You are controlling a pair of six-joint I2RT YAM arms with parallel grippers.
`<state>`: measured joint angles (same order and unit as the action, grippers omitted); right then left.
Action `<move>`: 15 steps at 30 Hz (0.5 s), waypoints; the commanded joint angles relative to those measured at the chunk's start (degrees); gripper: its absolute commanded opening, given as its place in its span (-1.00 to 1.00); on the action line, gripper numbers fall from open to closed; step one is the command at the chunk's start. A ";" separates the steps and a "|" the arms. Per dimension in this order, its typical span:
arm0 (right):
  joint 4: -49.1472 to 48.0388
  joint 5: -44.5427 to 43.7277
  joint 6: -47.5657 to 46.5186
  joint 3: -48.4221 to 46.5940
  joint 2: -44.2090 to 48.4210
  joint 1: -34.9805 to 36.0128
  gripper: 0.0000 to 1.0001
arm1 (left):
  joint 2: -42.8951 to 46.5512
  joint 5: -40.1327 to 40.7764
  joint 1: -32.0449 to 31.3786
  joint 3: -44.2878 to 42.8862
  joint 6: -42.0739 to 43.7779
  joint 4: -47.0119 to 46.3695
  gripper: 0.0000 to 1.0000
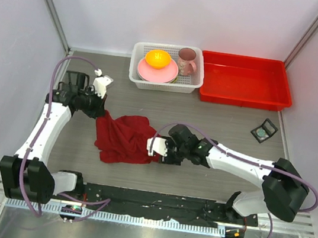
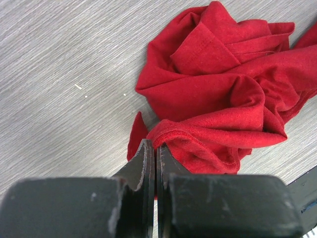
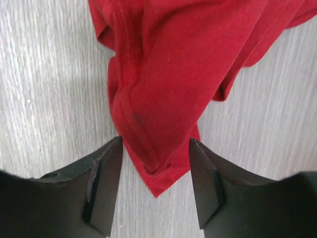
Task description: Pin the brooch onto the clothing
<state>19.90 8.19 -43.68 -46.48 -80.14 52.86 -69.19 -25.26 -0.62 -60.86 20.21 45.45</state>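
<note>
The dark red T-shirt (image 1: 126, 138) lies crumpled on the grey table, left of centre. My left gripper (image 1: 99, 110) is at the shirt's far-left corner. In the left wrist view the gripper (image 2: 154, 145) is shut, with a hem of the shirt (image 2: 223, 94) pinched between its tips. My right gripper (image 1: 156, 148) is at the shirt's right edge. In the right wrist view it (image 3: 155, 144) is open, its jaws either side of a pointed corner of the shirt (image 3: 173, 59). The brooch (image 1: 262, 132), a small pale grey-green disc, rests in a small black square holder at the right.
A white basket (image 1: 195, 87) at the back holds a pink plate, a yellow-orange bowl (image 1: 157, 58) and a pink mug (image 1: 186, 60). A red plastic tray (image 1: 243, 97) stands to its right. Walls close in the left, back and right sides.
</note>
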 commanded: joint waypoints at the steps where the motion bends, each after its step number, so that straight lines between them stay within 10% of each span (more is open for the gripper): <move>1: -9.08 -4.75 -1.23 1.39 2.08 1.10 0.25 | -1.03 1.35 0.36 -1.72 0.53 -0.72 -1.00; 15: -16.38 -9.77 -4.92 5.43 1.48 4.44 0.34 | -2.09 -0.32 0.36 -1.54 0.01 -1.51 -1.00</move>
<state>8.16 0.95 -47.53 -41.56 -78.02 57.10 -71.31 -24.47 -0.62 -60.86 20.14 45.28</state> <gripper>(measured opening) 0.682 0.024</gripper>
